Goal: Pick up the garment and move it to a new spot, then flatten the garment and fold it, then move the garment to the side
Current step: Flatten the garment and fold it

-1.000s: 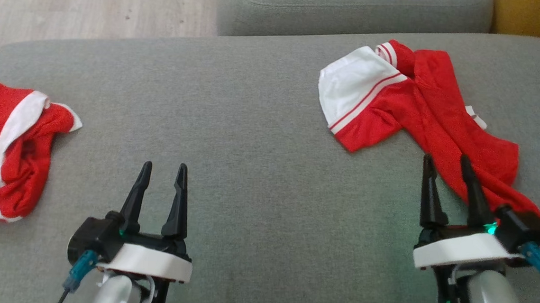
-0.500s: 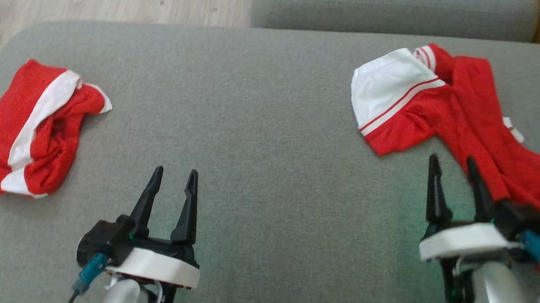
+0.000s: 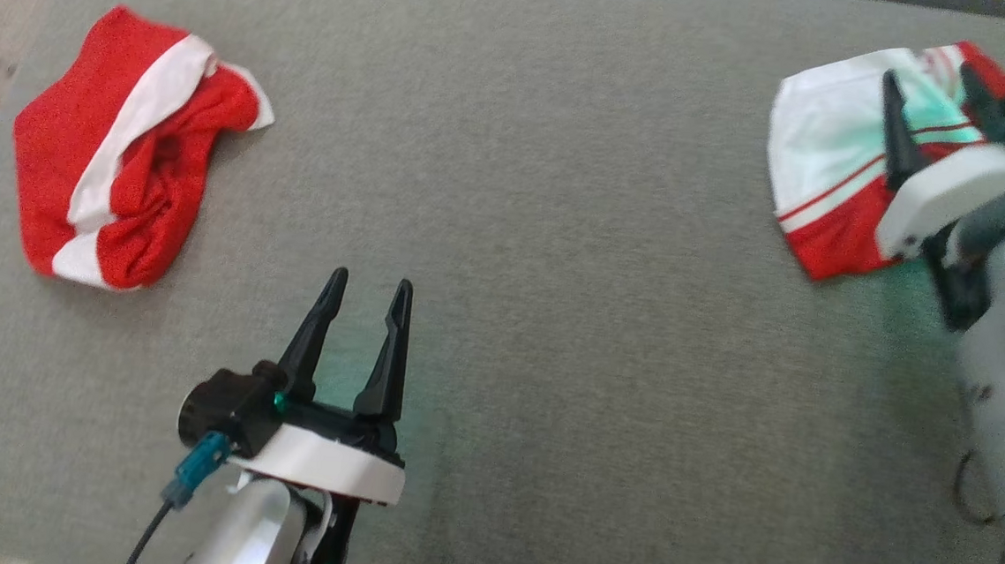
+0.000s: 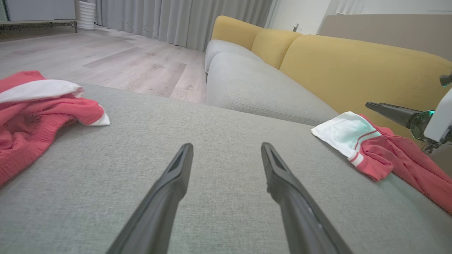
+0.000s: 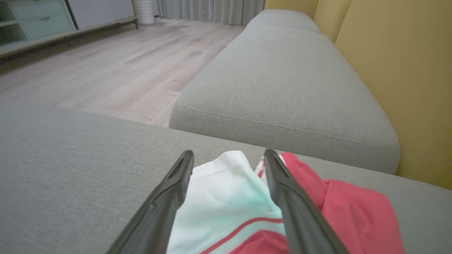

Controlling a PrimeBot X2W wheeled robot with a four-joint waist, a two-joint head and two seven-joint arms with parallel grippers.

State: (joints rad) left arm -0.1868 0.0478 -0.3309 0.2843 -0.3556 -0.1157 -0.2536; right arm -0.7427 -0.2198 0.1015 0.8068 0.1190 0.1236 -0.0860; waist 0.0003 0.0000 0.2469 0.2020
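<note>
A crumpled red and white garment (image 3: 816, 162) lies at the far right of the grey cushion (image 3: 559, 233). In the left wrist view the garment (image 4: 353, 135) sits to the right. My right gripper (image 3: 928, 77) hovers open above its white part, and in the right wrist view the white cloth (image 5: 226, 197) shows between the spread fingers of that gripper (image 5: 229, 151). A second red and white garment (image 3: 123, 149) lies bunched at the far left (image 4: 35, 109). My left gripper (image 3: 372, 280) is open and holds nothing, well above bare cushion between the two (image 4: 226, 145).
A yellow backrest (image 4: 353, 63) rises behind the right garment. Another grey seat cushion (image 5: 282, 81) lies beyond a gap. Wooden floor (image 4: 106, 60) runs past the cushion's far edge. Bare grey fabric stretches between the two garments.
The head camera has tilted down and turned. My right gripper has reached forward from the garment's near edge to above its white part. The left gripper has hardly moved.
</note>
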